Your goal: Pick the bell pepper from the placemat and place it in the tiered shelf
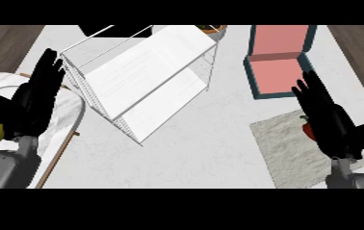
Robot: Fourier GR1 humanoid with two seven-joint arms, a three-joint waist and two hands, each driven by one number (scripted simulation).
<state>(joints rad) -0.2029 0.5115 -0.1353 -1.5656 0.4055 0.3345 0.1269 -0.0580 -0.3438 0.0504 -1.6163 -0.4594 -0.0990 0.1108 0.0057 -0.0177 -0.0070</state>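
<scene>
Over the placemat, the open right hand (empty) mostly hides the bell pepper, orientation unclear.

Between the tiered shelf and the placemat we see a wide bare part of the surface, where a hand could pass freely. The shelf stands at the upper left and its white boards look open toward the lower right. The teal box with pink inside stands above the placemat and narrows the way at the upper right. At the left edge, a round board with a wooden handle lies just beside the shelf.
</scene>
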